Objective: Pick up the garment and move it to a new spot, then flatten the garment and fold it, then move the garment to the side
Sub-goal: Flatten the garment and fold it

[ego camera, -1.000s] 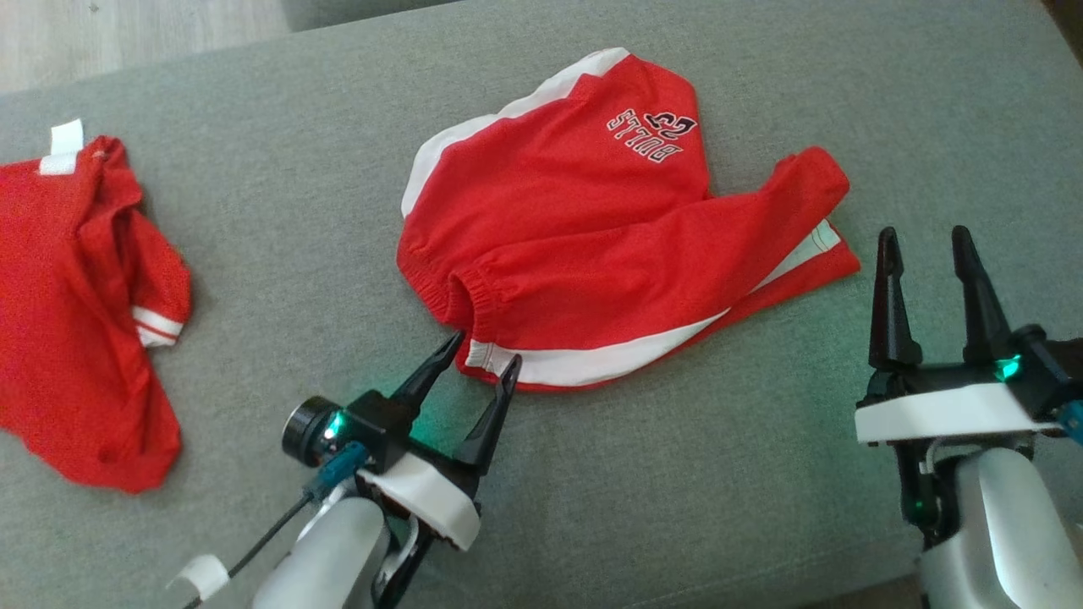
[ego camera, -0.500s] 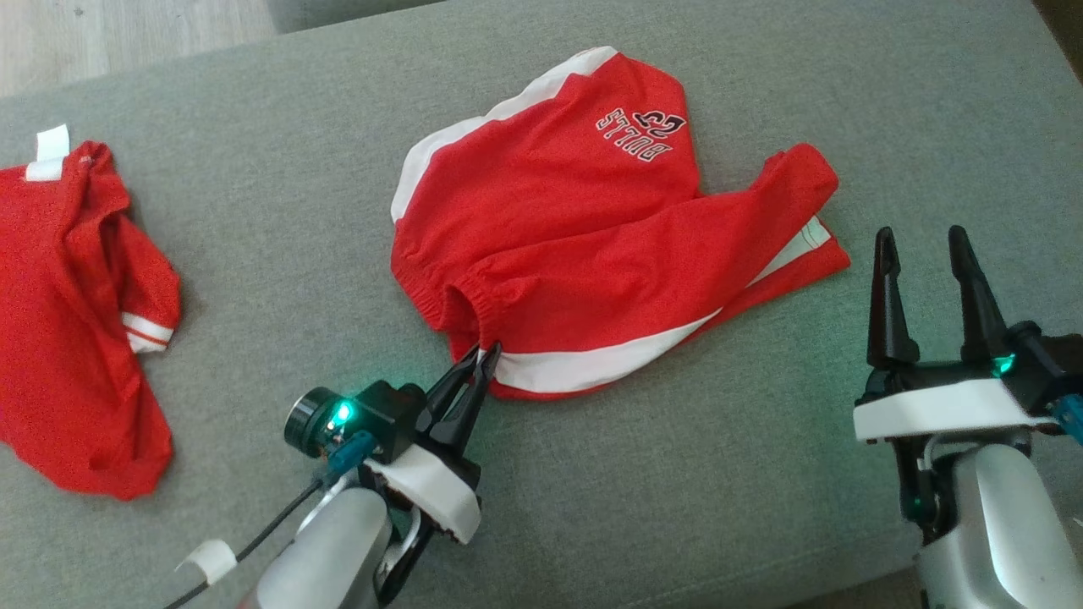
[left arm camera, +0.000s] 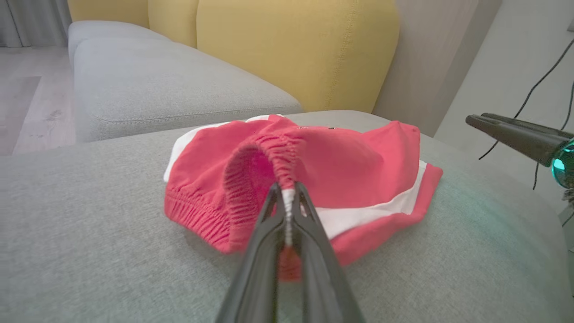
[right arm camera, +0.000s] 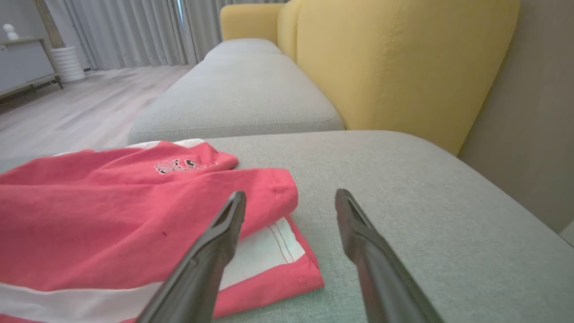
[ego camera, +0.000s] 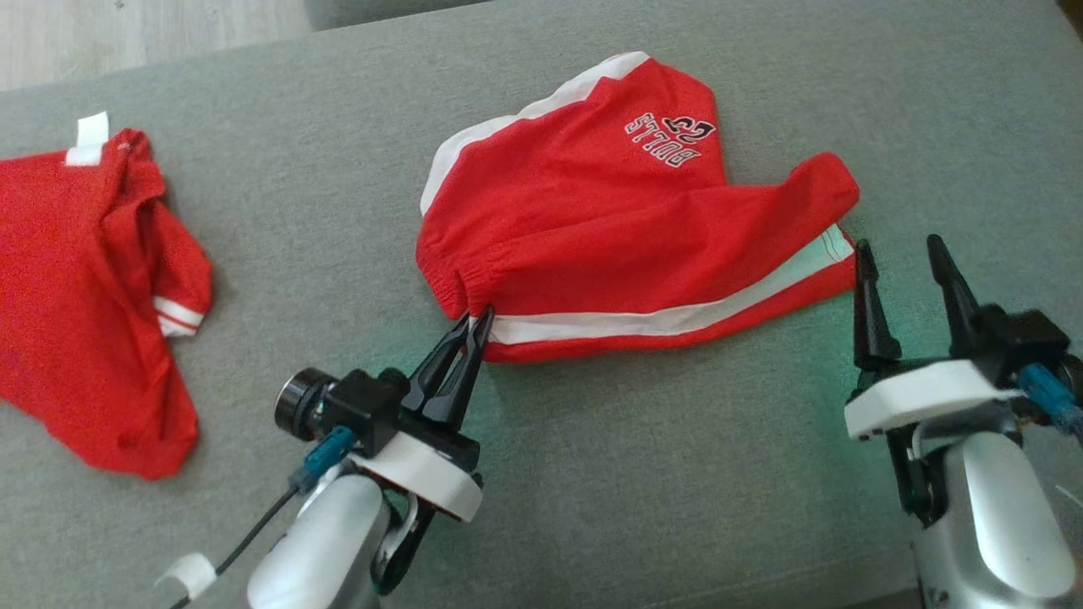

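The garment (ego camera: 609,228) is a pair of red shorts with white side stripes and a printed logo, lying crumpled on the grey cushion (ego camera: 677,474). My left gripper (ego camera: 481,318) is shut on the garment's elastic waistband at its near left corner. In the left wrist view the dark fingers (left arm camera: 264,237) pinch the waistband seam of the garment (left arm camera: 358,175), which lifts into a loop. My right gripper (ego camera: 901,254) stands open just right of the garment's leg hem, empty. The right wrist view shows the right gripper (right arm camera: 290,199) apart beside the hem of the garment (right arm camera: 112,215).
A second red garment (ego camera: 85,296) with white trim lies crumpled at the far left of the cushion. Yellow back cushions (right arm camera: 403,58) rise behind the seat, another grey seat (left arm camera: 157,85) lies beyond, and wooden floor (right arm camera: 80,107) shows past it.
My left gripper went from open at the waistband to shut on it, and the near edge of the garment has been drawn taut. The right gripper has edged closer to the hem.
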Available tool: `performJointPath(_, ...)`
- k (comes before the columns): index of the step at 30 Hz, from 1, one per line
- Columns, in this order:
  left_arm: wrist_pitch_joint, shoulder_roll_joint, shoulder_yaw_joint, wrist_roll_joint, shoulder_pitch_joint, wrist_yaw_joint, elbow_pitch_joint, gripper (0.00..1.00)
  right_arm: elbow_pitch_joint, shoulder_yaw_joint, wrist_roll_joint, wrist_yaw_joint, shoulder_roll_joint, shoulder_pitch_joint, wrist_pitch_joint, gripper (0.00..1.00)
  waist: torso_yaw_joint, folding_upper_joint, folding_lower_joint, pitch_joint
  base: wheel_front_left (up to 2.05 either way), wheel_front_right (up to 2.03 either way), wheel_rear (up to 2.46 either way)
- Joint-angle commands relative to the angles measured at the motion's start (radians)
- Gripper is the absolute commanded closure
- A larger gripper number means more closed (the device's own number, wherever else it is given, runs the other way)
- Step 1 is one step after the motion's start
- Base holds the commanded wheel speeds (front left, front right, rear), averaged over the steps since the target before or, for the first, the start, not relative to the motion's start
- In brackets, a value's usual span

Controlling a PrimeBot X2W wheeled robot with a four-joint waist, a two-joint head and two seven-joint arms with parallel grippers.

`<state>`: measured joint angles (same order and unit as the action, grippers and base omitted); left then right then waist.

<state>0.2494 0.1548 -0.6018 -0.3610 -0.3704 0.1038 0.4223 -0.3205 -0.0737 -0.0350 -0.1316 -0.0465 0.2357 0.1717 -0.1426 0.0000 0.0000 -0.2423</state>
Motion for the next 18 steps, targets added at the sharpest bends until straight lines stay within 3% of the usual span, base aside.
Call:
performJointPath(1,0.012,0.015,0.046,0.002,-0.004,-0.007,-0.038,1.00,0.017,0.019,0.011,0.001,-0.004,0.038,-0.014,0.00,0.006,0.0000,0.0000,-0.003,0.00,0.00,0.00)
performJointPath(18,0.012,0.002,0.074,0.030,0.009,0.004,-0.064,1.00,-0.220,-0.036,0.116,0.001,-0.006,0.180,-0.144,0.00,0.031,0.0000,0.0000,-0.029,0.00,0.00,0.00)
